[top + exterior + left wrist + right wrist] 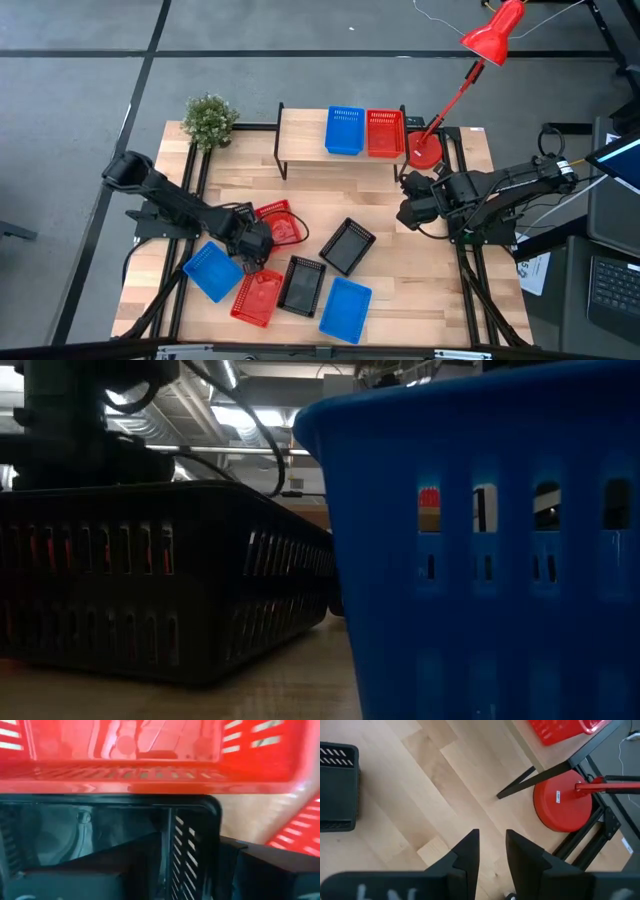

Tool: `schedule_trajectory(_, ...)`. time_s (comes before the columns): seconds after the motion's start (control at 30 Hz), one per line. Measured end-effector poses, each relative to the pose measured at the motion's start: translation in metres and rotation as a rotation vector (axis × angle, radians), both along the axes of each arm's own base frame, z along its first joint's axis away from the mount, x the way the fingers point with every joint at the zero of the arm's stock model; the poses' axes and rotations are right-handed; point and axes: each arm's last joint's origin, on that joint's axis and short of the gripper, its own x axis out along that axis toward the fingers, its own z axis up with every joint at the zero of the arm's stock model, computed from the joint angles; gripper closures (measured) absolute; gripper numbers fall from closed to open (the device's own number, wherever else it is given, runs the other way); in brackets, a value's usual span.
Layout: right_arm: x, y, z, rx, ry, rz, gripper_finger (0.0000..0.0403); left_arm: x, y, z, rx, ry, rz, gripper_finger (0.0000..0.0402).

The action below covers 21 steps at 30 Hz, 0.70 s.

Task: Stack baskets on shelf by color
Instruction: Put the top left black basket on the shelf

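The left gripper reaches low over a black basket, its grip hidden; the right gripper hovers with fingers slightly spread.

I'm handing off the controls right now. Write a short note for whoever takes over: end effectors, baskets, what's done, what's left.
Left end effector: low over the table's left-centre, at the rim of a black basket.
Right end effector: open, empty, above bare table near the lamp base.
Done: one blue basket and one red one sit side by side on the shelf.
Left: on the table, two blue baskets, two red baskets and three black baskets. No black one is on the shelf yet.
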Motion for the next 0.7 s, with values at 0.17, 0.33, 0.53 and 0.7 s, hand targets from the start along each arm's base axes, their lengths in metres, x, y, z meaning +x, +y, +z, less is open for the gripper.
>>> schedule_trajectory(0.17, 0.000, 0.000, 0.000, -0.001, -0.001, 0.004, 0.0308, -0.002, -0.010, 0.013, 0.050, 0.044, -0.027, 0.0389)
schedule_trajectory(0.33, 0.002, 0.000, 0.000, 0.003, -0.019, 0.004, 0.0308, -0.006, -0.013, 0.067, 0.173, 0.161, 0.041, 0.0400)
schedule_trajectory(0.53, 0.002, 0.000, 0.000, -0.003, -0.021, 0.007, 0.0308, 0.008, -0.002, 0.146, 0.438, 0.007, -0.012, 0.0401)
schedule_trajectory(0.7, 0.002, 0.000, 0.001, -0.031, -0.029, 0.005, 0.0308, 0.034, 0.044, 0.182, 0.584, -0.095, -0.052, 0.0401)
